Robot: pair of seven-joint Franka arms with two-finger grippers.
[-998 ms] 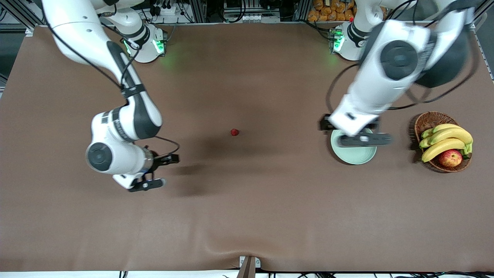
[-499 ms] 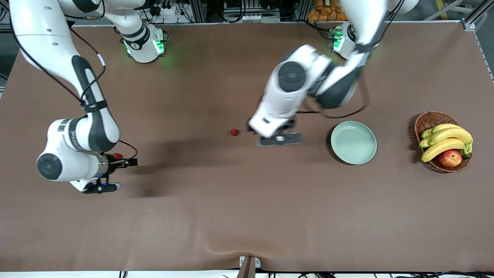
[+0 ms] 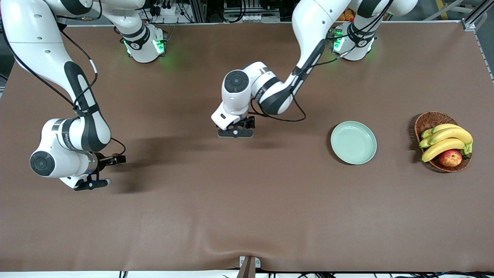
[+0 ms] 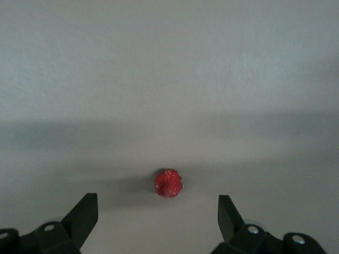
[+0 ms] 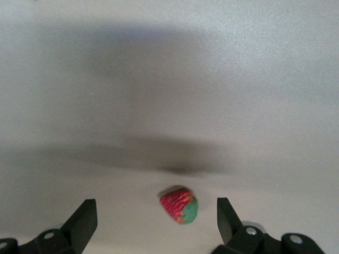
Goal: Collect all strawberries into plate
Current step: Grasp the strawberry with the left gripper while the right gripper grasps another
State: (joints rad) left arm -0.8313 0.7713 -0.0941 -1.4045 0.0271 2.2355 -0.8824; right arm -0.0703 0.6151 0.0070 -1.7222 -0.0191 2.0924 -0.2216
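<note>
One strawberry (image 4: 168, 183) lies on the brown table mid-table, and my left gripper (image 4: 157, 212) hangs open just above it, a fingertip on each side and apart from it. In the front view the left gripper (image 3: 241, 128) hides that berry. A second strawberry (image 5: 180, 205), red with a green cap, lies between the open fingers of my right gripper (image 5: 156, 214), untouched. The right gripper (image 3: 103, 172) is low over the table toward the right arm's end. The pale mint-green plate (image 3: 353, 142) sits toward the left arm's end with nothing in it.
A brown wicker basket (image 3: 430, 117) with bananas (image 3: 444, 141) and a red-yellow apple (image 3: 450, 158) stands beside the plate, at the left arm's end of the table. The tablecloth has a slight ripple at the edge nearest the front camera.
My left arm swung from over the plate to over the mid-table strawberry. My right arm moved toward its own end of the table and came over the other strawberry. Both grippers stayed open.
</note>
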